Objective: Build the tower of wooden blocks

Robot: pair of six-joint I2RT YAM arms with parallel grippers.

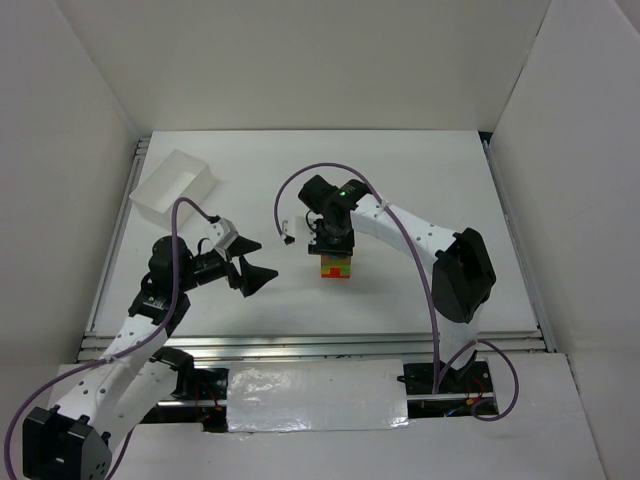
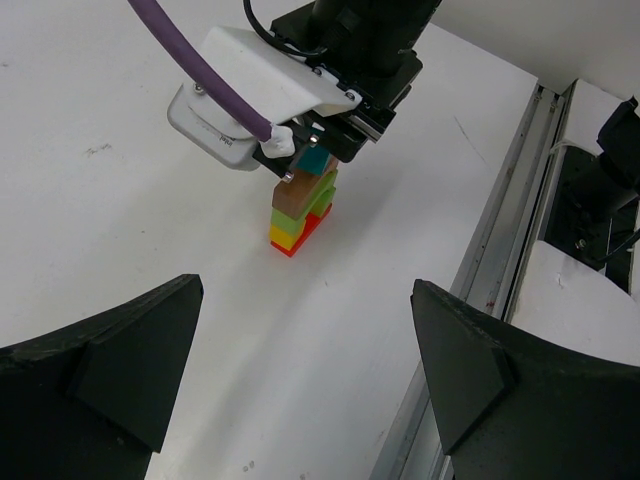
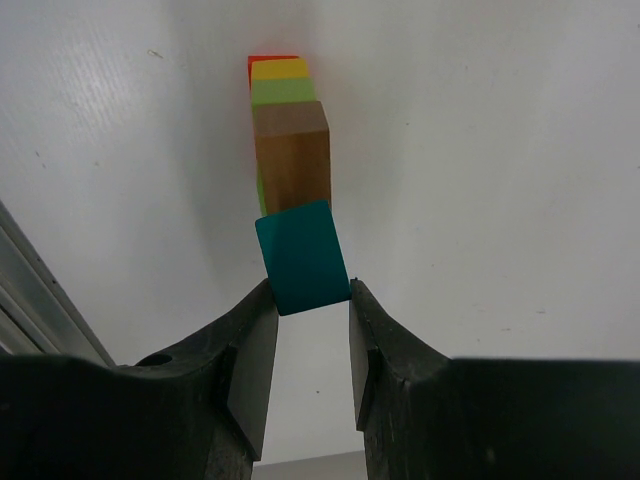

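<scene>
Wood block tower (image 1: 337,268) stands on the white table (image 1: 430,160) directly under my right gripper (image 3: 308,300). From the bottom I see red, yellow and green layers, with a tan block (image 3: 291,155) higher up. The right jaws are clamped on the teal block (image 3: 303,258), pinching its near corners between the two fingertips. That block sits slightly twisted between them at the top of the stack, just this side of the tan piece. Whether it already rests on the pieces below, I cannot tell. My left gripper (image 2: 300,340) hangs with its jaws spread wide. The tower lies straight ahead of that gap, well apart from both fingers. A white box (image 1: 175,185) sits on the table farther out, beyond the left jaws.
</scene>
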